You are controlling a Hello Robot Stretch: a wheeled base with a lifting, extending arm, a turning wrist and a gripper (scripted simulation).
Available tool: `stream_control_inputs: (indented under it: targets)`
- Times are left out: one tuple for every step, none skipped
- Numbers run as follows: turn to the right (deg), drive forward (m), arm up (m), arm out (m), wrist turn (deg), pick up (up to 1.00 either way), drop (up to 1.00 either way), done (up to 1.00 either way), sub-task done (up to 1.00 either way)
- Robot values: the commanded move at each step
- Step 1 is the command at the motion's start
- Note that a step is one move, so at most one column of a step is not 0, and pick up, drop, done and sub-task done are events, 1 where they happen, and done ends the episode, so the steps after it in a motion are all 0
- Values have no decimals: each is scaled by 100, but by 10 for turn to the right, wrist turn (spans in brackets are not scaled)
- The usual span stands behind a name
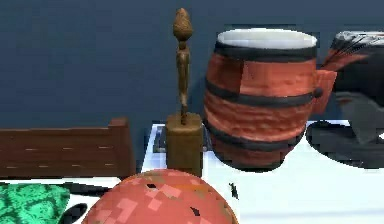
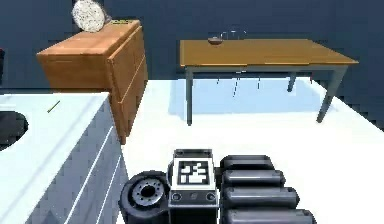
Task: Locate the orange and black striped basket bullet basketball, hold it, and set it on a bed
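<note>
At the bottom edge of the forward view rises an orange-red dome (image 1: 160, 203), just in front of a wooden figure (image 1: 182, 95) that stands on the white counter (image 1: 300, 190). The base of the dome is cut off by the edge, so I cannot tell on what it rests. By its round shape and its colour it may be the basketball. However, I cannot make out black stripes, only some dark specks, so I am not sure.

If it is the ball, I judge it light, firm and a little springy, not fragile. Because it is round, it will probably roll away when it is pushed from one side. The best hold is, I think, across its widest part, from two opposite sides.

In the arm side view the end effector (image 2: 148, 197) shows as a dark body at the bottom edge. Its far end cannot be made out, so I cannot tell if it holds anything.

As for containers, a large barrel-shaped mug (image 1: 262, 95), orange with black bands, stands upright just beside the figure. Its inside is hidden. On the brown table (image 2: 300, 55) stands a small bowl (image 2: 215, 40), and its content is too small to tell.
</note>
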Motion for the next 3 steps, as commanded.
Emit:
stream_control_inputs:
  targets:
    - [450, 0, 0, 0, 0, 0, 0, 0, 0]
    - [420, 0, 0, 0, 0, 0, 0, 0, 0]
    - [450, 0, 0, 0, 0, 0, 0, 0, 0]
